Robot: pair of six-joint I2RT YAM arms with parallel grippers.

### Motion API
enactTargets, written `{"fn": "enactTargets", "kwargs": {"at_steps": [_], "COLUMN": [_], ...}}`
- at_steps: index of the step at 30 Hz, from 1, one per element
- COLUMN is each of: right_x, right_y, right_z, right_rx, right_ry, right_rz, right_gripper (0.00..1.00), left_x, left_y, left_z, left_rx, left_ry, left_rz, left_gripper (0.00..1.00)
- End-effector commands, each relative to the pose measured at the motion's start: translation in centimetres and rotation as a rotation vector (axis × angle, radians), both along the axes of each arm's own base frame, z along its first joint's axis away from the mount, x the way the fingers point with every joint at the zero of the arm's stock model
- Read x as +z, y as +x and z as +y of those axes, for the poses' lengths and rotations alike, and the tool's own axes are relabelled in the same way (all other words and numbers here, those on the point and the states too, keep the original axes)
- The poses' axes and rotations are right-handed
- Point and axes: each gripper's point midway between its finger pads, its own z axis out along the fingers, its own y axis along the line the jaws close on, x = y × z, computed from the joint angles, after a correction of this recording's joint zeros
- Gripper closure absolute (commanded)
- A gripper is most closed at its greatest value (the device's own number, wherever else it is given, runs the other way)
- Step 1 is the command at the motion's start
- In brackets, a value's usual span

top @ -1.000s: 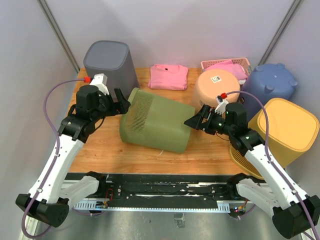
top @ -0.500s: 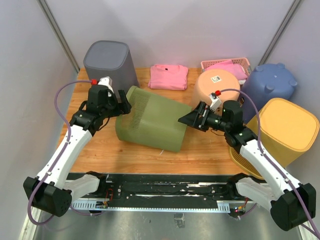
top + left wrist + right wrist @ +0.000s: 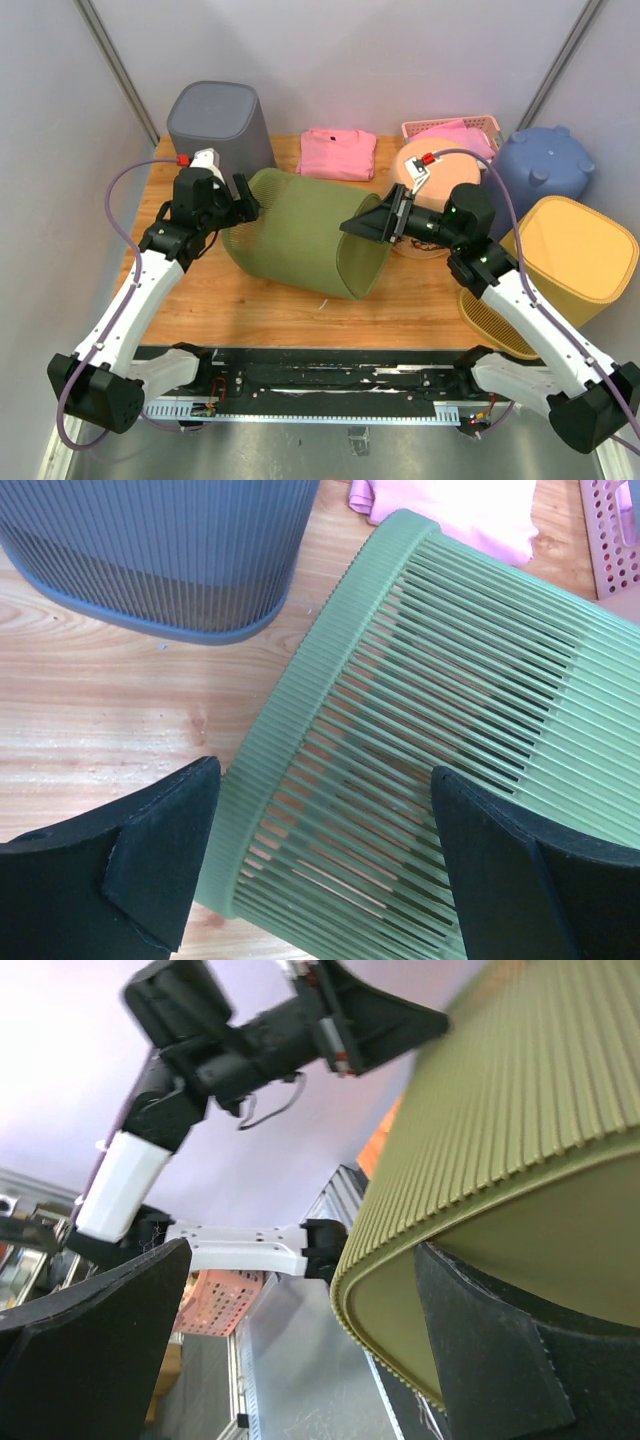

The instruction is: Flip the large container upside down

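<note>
The large olive-green ribbed container lies on its side in the middle of the table, its right end raised and its open mouth facing front right. My left gripper is open at its left end. In the left wrist view the slatted green wall fills the gap of the left gripper. My right gripper is open at the upper rim of the mouth. In the right wrist view the right gripper straddles the green rim, with one finger inside it.
An upturned grey bin stands just behind the left gripper, also in the left wrist view. Folded pink cloth, a pink basket, a peach tub, a blue tub and a yellow bin crowd the back and right.
The right gripper has risen and moved left with the container's right end, tipping the open mouth up towards the front. The left gripper has stayed at the left end.
</note>
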Motion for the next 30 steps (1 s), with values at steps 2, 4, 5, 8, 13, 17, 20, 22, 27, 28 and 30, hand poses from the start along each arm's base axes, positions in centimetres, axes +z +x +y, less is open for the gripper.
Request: {"fn": "enactTargets", "kwargs": {"at_steps": [2, 4, 5, 8, 13, 17, 20, 22, 27, 28, 30], "right_x": [5.7, 5.8, 5.9, 5.9, 7.0, 6.9, 6.3, 6.8, 8.3, 8.3, 7.6], "right_y": [-1.5, -1.1, -0.6, 1.1, 4.6, 7.3, 8.9, 8.7, 7.0, 6.6, 6.0], "right_z": [3.0, 4.0, 4.3, 5.7, 8.2, 10.3, 11.7, 12.1, 9.0, 7.8, 4.3], "right_rx": [0.094, 0.101, 0.09, 0.05, 0.003, -0.003, 0.009, 0.036, -0.008, -0.04, -0.136], "right_ry": [0.078, 0.067, 0.059, 0.016, -0.043, -0.057, -0.07, -0.068, -0.16, -0.203, -0.309], "right_rz": [-0.191, -0.203, -0.21, -0.259, -0.323, -0.323, -0.305, -0.306, -0.385, -0.417, -0.466], "right_gripper": [0.05, 0.05, 0.05, 0.05, 0.05, 0.05, 0.05, 0.06, 0.07, 0.07, 0.06], "left_x": [-2.7, -2.7, -2.7, -2.8, -2.8, -2.1, -1.6, -1.3, -0.2, 0.2, 1.3], "left_y": [-1.2, -1.3, -1.4, -1.5, -1.7, -1.2, -0.7, -0.5, -0.7, -0.8, -1.2], "left_z": [-0.9, -1.4, -1.7, -2.7, -4.5, -4.7, -4.6, -4.5, -3.6, -3.3, -2.9], "left_rx": [-0.067, -0.082, -0.097, -0.127, -0.177, -0.17, -0.157, -0.154, -0.131, -0.125, -0.121], "left_ry": [-0.005, -0.026, -0.043, -0.093, -0.192, -0.205, -0.197, -0.193, -0.152, -0.142, -0.128], "left_rz": [0.088, 0.086, 0.089, 0.083, 0.086, 0.071, 0.067, 0.063, 0.043, 0.036, 0.016], "left_gripper": [0.1, 0.1, 0.1, 0.1, 0.1, 0.1, 0.1, 0.09, 0.09, 0.08, 0.08]}}
